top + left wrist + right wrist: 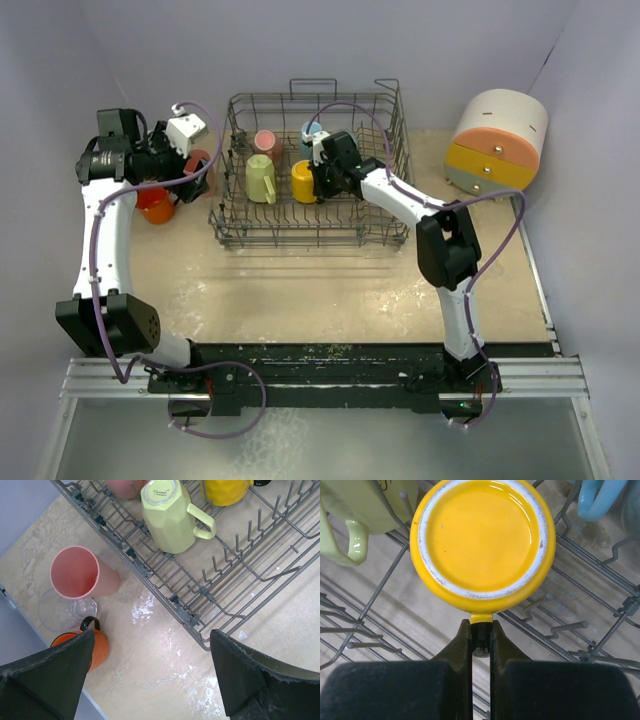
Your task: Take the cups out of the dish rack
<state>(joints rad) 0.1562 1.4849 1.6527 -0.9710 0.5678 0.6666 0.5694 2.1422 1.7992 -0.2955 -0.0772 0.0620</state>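
Observation:
In the dish rack [312, 240] a yellow cup [482, 540] stands upside down. My right gripper [481, 630] is shut on its handle, reaching in from the rack's right side [318, 180]. A pale yellow-green cup [167, 517], a pink cup [267, 143] and a light blue cup [600, 497] also sit in the rack. Left of the rack, a salmon tumbler [80, 575] and an orange cup [97, 647] stand on the table. My left gripper [152, 675] hangs open over the table beside them, with nothing between its fingers.
A clear glass [57, 612] stands between the salmon tumbler and the orange cup. A round white, orange and yellow drawer box [497, 140] sits at the back right. The rack's upright tines [240, 542] surround the cups.

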